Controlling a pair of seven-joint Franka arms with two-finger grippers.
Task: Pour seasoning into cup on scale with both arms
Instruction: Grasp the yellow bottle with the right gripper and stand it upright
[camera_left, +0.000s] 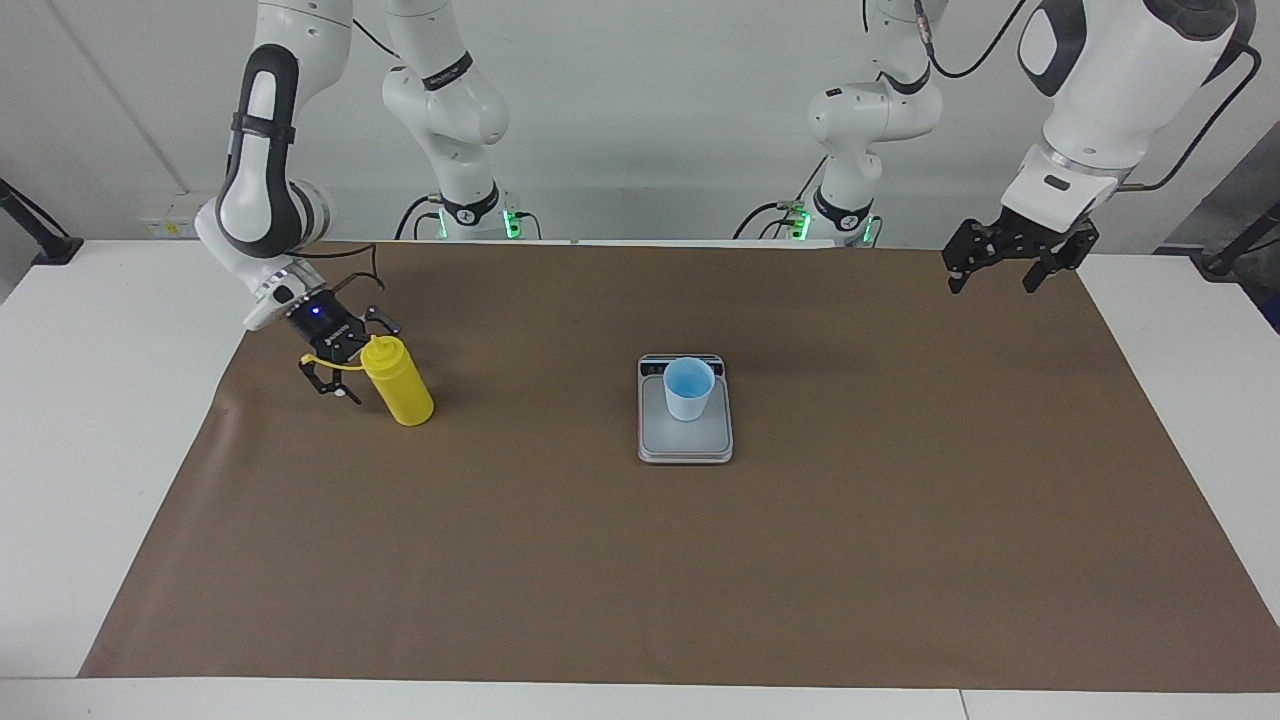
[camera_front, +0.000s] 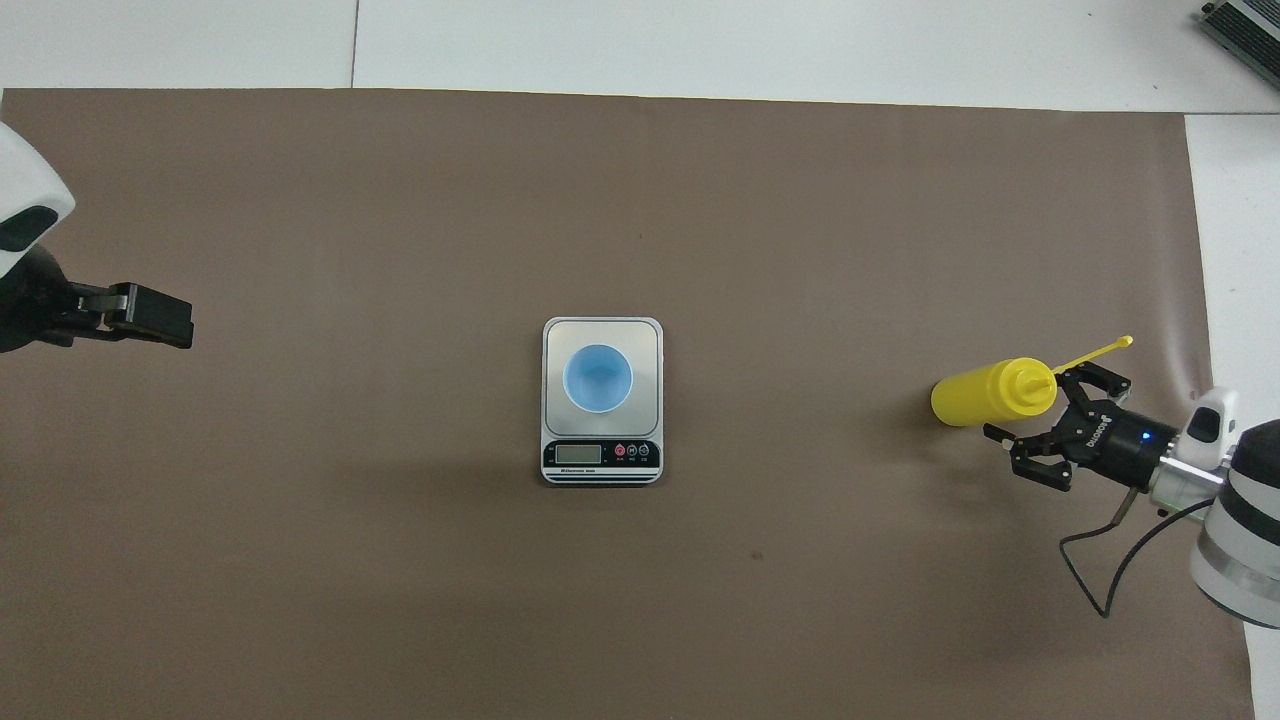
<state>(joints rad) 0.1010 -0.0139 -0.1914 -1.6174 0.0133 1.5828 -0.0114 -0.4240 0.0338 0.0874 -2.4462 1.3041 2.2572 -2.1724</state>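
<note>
Two pincers are showing, and only one is working. Your right pincer (camera_left: 345, 365) is sitting low at the seasoning (camera_left: 398, 382), fingers spread wide around the bottle's shoulder just below the nozzle, not yet closed on it as far as I can judge. The bottle is standing upright on the brown mat (camera_left: 640, 560), toward the right arm's end of the worktop and about midway between its two long edges, its cap strap (camera_front: 1092, 354) sticking out toward that short edge.

Treat the bottle as light, soft-walled plastic: it is likely yielding under a hard pinch, and a squeeze with the cap off may be pushing contents out early. It is also smooth, so I would be taking it on the cylindrical body below the shoulder, not on the cone, where the fingers would be sliding upward.

The cup (camera_left: 689, 388) is standing on the scale (camera_left: 685, 440) in the middle of the worktop, on the centre of the platform. It looks empty and very light, so a nudge from the nozzle is probably enough to be tipping it.

Your left pincer (camera_left: 1010, 262) is waiting raised over the mat near the middle of its short edge at the left arm's end, fingers open and holding nothing.
</note>
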